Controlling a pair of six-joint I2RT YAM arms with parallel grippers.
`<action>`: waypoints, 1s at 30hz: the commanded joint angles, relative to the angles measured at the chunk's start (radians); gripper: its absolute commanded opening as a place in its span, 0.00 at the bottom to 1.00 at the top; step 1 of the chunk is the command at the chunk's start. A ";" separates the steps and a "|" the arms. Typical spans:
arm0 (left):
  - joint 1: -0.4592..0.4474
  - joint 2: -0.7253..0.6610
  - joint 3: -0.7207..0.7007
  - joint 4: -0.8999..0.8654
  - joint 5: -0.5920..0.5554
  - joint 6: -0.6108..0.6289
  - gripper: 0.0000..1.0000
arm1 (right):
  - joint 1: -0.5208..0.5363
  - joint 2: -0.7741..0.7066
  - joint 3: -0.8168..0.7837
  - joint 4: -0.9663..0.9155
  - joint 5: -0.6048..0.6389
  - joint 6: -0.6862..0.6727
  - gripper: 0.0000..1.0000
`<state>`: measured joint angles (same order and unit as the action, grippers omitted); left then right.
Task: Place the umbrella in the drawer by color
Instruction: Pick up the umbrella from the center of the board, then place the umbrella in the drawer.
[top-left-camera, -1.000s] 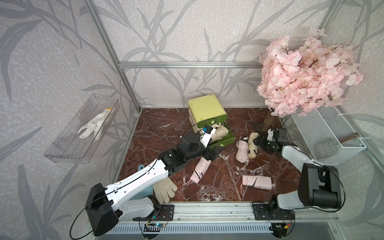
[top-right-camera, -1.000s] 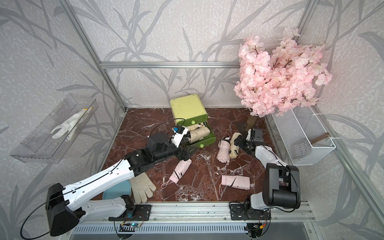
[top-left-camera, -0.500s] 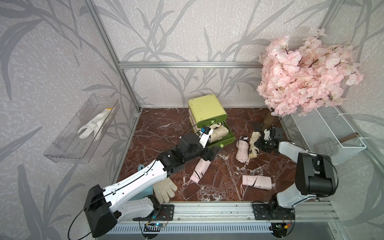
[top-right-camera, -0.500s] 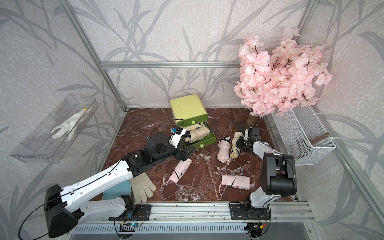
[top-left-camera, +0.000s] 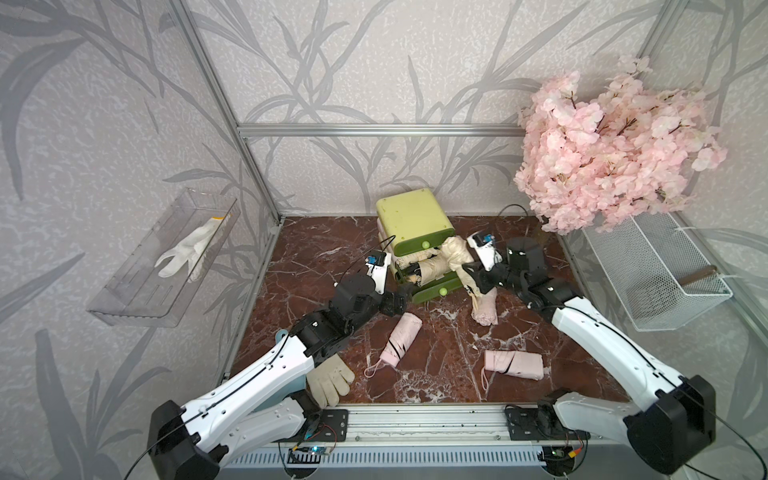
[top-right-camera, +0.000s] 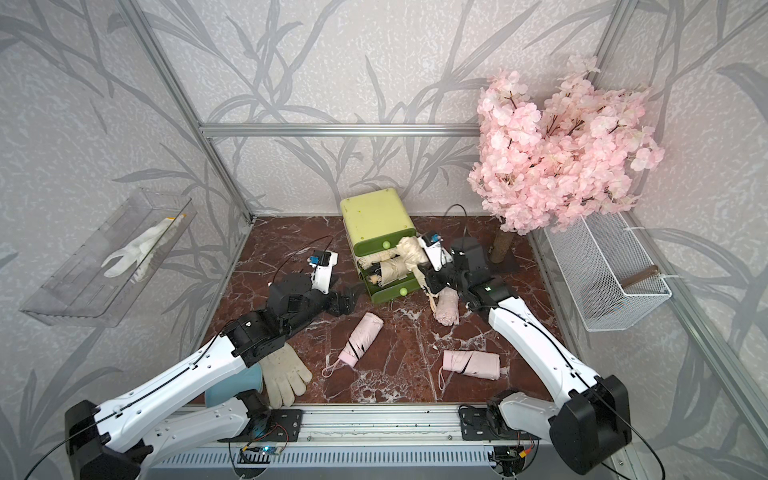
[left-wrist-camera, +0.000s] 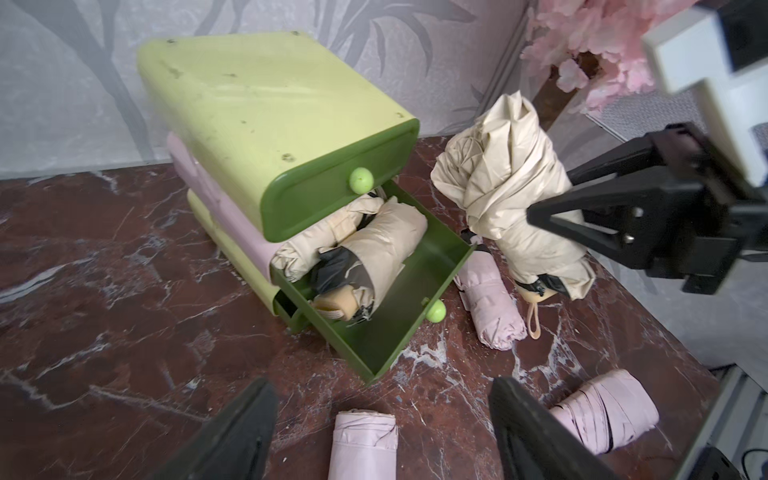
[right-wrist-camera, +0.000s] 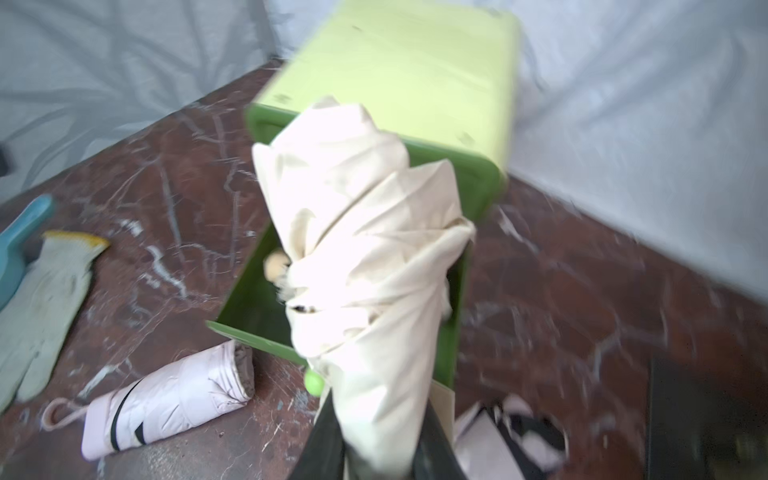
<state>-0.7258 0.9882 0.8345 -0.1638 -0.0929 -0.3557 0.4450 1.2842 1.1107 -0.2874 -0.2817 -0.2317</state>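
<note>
**Bimanual cell, top and wrist views.** The drawer chest (top-left-camera: 413, 216), lime-yellow with green drawer fronts, stands at 12 o'clock on the red marble worktop (top-left-camera: 328, 249). Its top drawer (left-wrist-camera: 332, 199) is closed. The middle drawer (left-wrist-camera: 415, 286) is pulled out toward 5 o'clock and contains two stored beige umbrellas (left-wrist-camera: 374, 245), folded and lying side by side.

The right end effector (top-left-camera: 477, 277) is clamped on a third beige umbrella (top-left-camera: 455, 252) near its handle end, and the wrist strap hangs below the grip. This umbrella is clear of the worktop and tilted. Its free end points toward 11 o'clock, close to the top drawer's knob (left-wrist-camera: 360, 179), along the 3 o'clock edge of the open drawer. Whether it touches the drawer cannot be told.

The left end effector (top-left-camera: 405, 292) stands wide and empty at 8 o'clock of the chest, near the front corner of the open drawer.

Three folded pink umbrellas lie on the worktop:
- Pink umbrella A (top-left-camera: 399, 336) lies at 6 o'clock of the chest.
- Pink umbrella B (top-left-camera: 486, 309) lies at 4 o'clock of the chest, just below the right end effector.
- Pink umbrella C (top-left-camera: 515, 365) lies toward 5 o'clock of the chest, near the front rail.

A knit glove (top-left-camera: 330, 378) lies at 7 o'clock of the worktop, partly under the left arm. A pink blossom tree (top-left-camera: 611, 145) stands at 2 o'clock of the worktop, with a white wire basket (top-left-camera: 665, 270) on the wall beside it.
</note>
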 joint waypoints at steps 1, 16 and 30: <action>0.052 -0.011 -0.026 0.003 0.019 -0.077 0.84 | 0.017 0.120 0.198 -0.114 -0.103 -0.360 0.15; 0.079 -0.035 -0.089 0.013 0.011 -0.091 0.84 | -0.002 0.319 0.274 0.117 -0.438 -0.530 0.11; 0.083 -0.041 -0.094 0.012 0.008 -0.099 0.83 | -0.127 0.573 0.624 -0.650 -0.613 -1.107 0.10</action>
<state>-0.6456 0.9504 0.7422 -0.1612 -0.0856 -0.4480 0.3214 1.8351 1.6497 -0.7078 -0.8753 -1.1587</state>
